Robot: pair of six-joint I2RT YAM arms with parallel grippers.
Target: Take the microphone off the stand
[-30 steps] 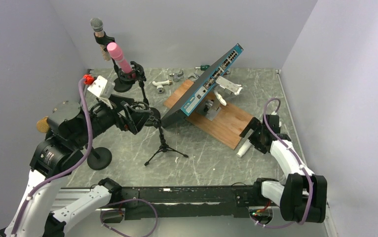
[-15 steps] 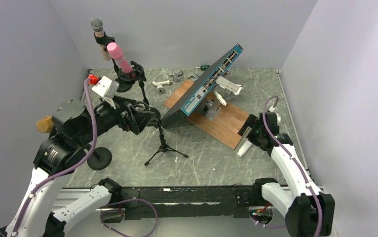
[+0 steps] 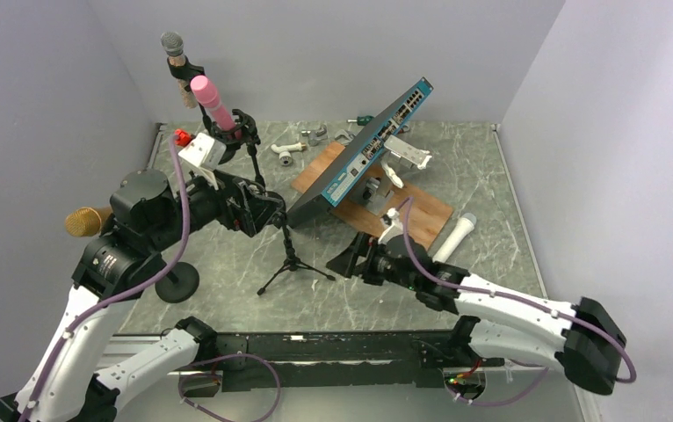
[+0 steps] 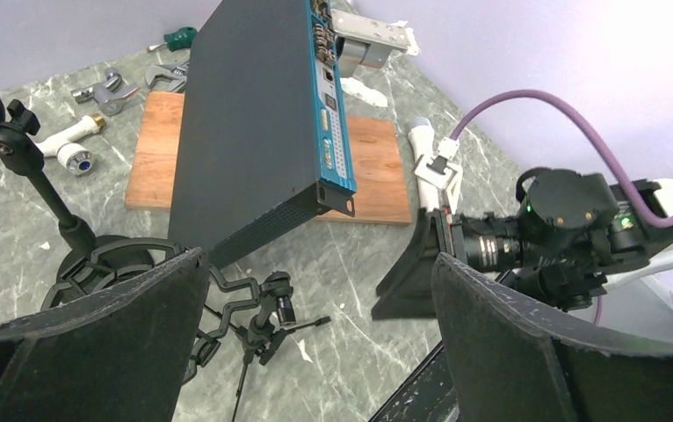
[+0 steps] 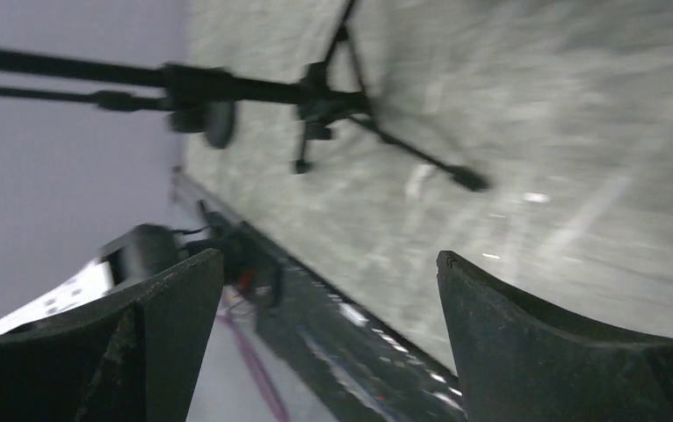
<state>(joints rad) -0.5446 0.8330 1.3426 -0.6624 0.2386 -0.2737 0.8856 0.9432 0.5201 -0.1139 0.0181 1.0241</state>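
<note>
Right tool (image 3: 352, 260) has swung to centre, open and empty beside the tripod stand (image 3: 291, 259), leaving the white microphone (image 3: 454, 236) lying diagonally on the surface (image 3: 482, 176) to its right, just beside the board (image 3: 430, 214); left tool (image 3: 267, 214) hovers open.

Marble tbl (image 3: 478, 163), wood board (image 3: 423, 213), white mic (image 3: 456, 236), tripod (image 3: 293, 265)

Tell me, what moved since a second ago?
The right gripper swung from the table's right side toward the middle, near the small tripod stand, its jaws open and empty. The white microphone it was beside now lies alone by the wooden board. The left gripper edged slightly forward, jaws open. The pink microphone and network switch stayed put.
</note>
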